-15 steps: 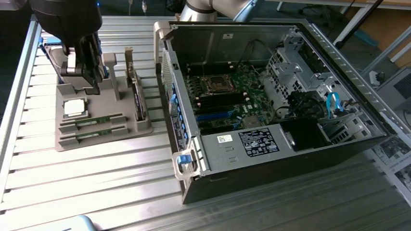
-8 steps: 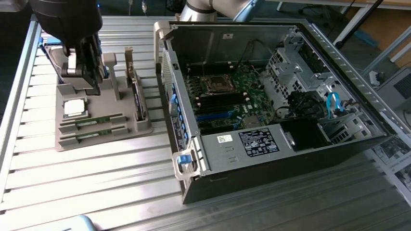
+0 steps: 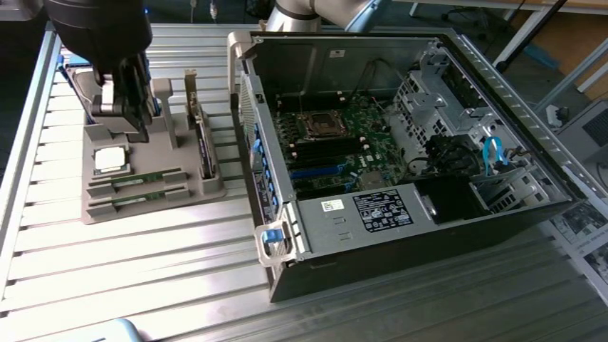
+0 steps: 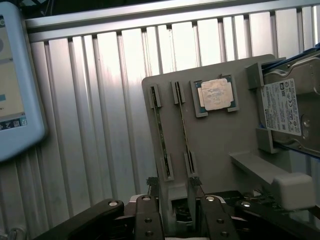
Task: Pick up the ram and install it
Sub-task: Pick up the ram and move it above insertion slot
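Fingers (image 4: 148, 220) stand apart, nothing between them; your gripper (image 3: 139, 120) hangs over the gray holder (image 3: 152, 210) on the slatted metal counter (image 3: 114, 263), on the exterior view's left. Both ram sticks stand on edge in their slots in that holder, side by side: first ram stick (image 3: 144, 179) nearer the processor chip (image 3: 111, 158), second ram stick (image 3: 142, 198) just beyond it, toward the holder's edge. Neither is lifted. Wrist view: the gripper (image 4: 173, 192) sits off one end of the two sticks, first ram stick (image 4: 185, 130) and second ram stick (image 4: 161, 135) running away from it, the processor chip (image 4: 216, 94) beside their far ends. The fingertips do not touch the holder (image 4: 215, 145). Hard drive (image 4: 290, 105) with white label stands in the holder's bracket, beside the chip. Open computer case (image 3: 380, 235) lies on the exterior view's right, motherboard (image 3: 347, 135) exposed, well apart from the gripper. A light-framed screen (image 4: 15, 85) rests on the counter (image 4: 100, 100).
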